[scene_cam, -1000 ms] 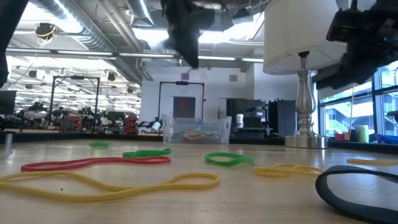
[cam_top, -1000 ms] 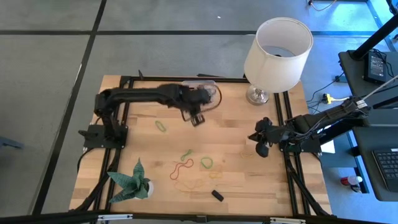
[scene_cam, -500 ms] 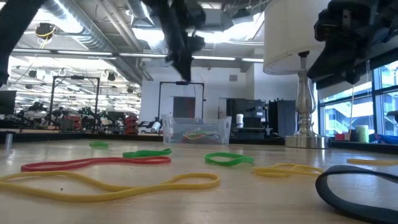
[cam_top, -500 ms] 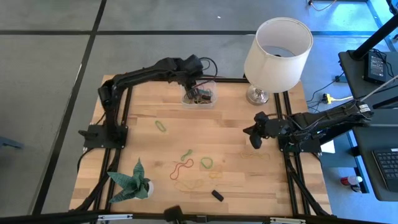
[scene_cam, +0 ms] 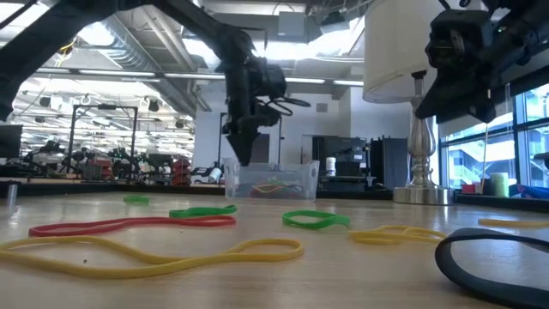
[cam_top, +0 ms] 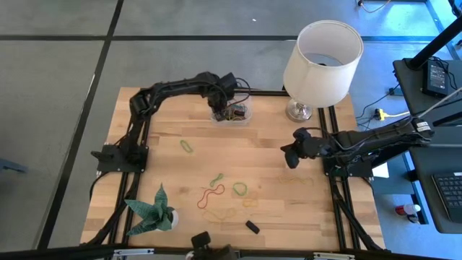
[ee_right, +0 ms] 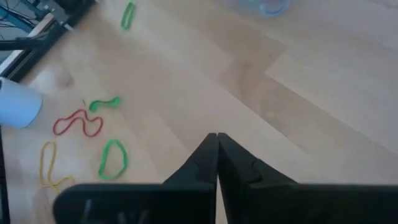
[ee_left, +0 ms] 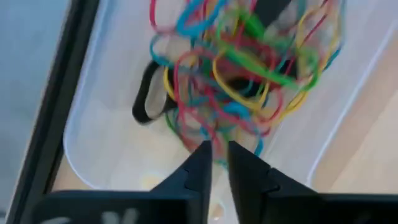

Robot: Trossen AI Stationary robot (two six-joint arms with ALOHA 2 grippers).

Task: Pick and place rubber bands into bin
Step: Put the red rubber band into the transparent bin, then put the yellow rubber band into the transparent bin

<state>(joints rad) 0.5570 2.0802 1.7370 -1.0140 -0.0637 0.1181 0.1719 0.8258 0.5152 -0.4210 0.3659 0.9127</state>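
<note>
The clear bin (cam_top: 232,113) stands at the table's far edge, holding a tangled heap of coloured rubber bands (ee_left: 242,68); it also shows in the low view (scene_cam: 273,178). My left gripper (cam_top: 220,107) (ee_left: 217,155) reaches down into the bin, its fingers nearly together with a thin slit between them. Loose bands lie flat on the table: green ones (cam_top: 186,146) (cam_top: 239,189), a red one (cam_top: 211,195), yellow ones (cam_top: 220,214) (cam_top: 296,179) and a black one. My right gripper (cam_top: 291,157) (ee_right: 217,140) hangs shut and empty above the table's right part. My left gripper points down into the bin from above, with its fingertips (ee_left: 204,152) just over the near side of the band heap. I cannot tell whether a band is pinched in the slit between them or whether they touch the heap.
A lamp with a white shade (cam_top: 323,52) and a metal foot (cam_top: 298,110) stands at the far right corner. A green folded-paper plant (cam_top: 151,209) stands at the near left. A small black rubber band lies near the front edge. Black frame rails (cam_top: 333,144) run along the table's sides.
My left gripper has gone from the table in front of the bin toward the far edge, over the bin, then down into it. My right gripper has shifted a little toward the table's left.
</note>
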